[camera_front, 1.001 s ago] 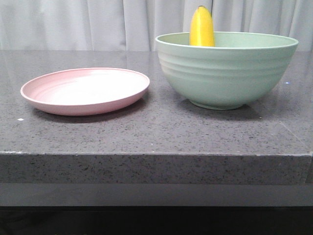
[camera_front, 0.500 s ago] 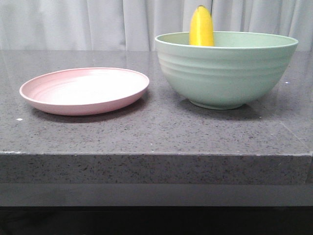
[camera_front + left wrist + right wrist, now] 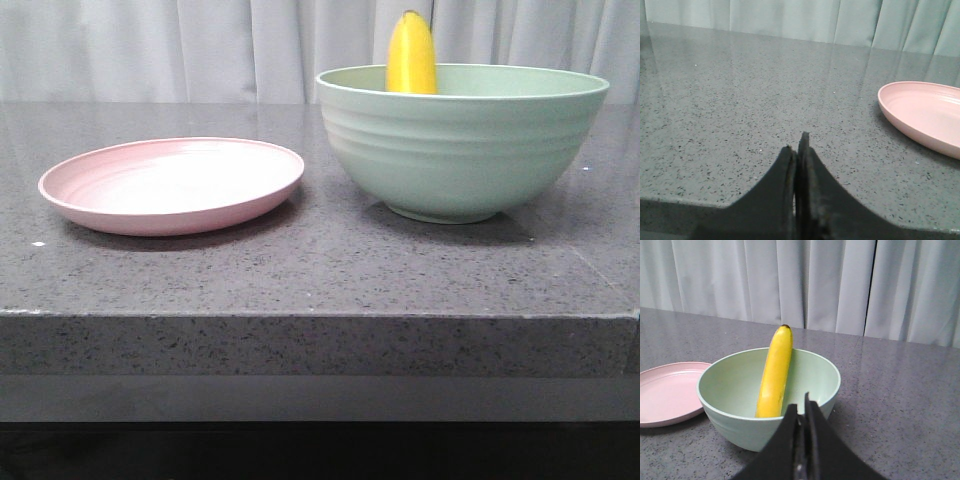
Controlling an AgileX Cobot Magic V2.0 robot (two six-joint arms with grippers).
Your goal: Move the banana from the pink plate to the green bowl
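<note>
The yellow banana [image 3: 411,55] stands on end inside the green bowl [image 3: 460,145], leaning on the far wall with its dark tip above the rim; it also shows in the right wrist view [image 3: 774,375]. The pink plate [image 3: 172,183] lies bare to the bowl's left. Neither gripper shows in the front view. My right gripper [image 3: 801,407] is shut and empty, on the near side of the bowl [image 3: 765,405], apart from it. My left gripper [image 3: 796,145] is shut and empty over bare counter, with the plate [image 3: 925,115] off to one side.
The grey speckled counter [image 3: 320,270] ends in a straight front edge close to the camera. A pale curtain [image 3: 200,50] hangs behind the counter. The plate's edge also shows in the right wrist view [image 3: 667,392].
The pink plate has slid a few pixels to the left in the front view. The banana and bowl have not moved.
</note>
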